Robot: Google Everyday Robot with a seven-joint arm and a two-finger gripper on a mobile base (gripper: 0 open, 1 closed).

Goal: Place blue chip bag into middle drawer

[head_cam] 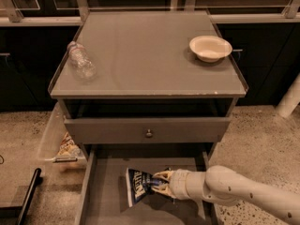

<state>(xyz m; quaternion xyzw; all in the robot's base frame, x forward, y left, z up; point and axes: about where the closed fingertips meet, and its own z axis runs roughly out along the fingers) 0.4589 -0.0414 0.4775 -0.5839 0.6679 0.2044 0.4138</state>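
The blue chip bag (138,186), dark blue foil with white lettering, is inside the open middle drawer (103,205), low over its grey floor near the centre. My gripper (158,183) reaches in from the right on a white arm and is shut on the bag's right end. The bag sticks out to the left of the fingers. I cannot tell whether the bag touches the drawer floor.
Above is the shallower drawer with a round metal knob (149,133), slightly open. On the cabinet top lie a clear plastic bottle (80,61) at left and a white bowl (210,47) at right. A clear bin with a snack bag (63,144) hangs at the cabinet's left.
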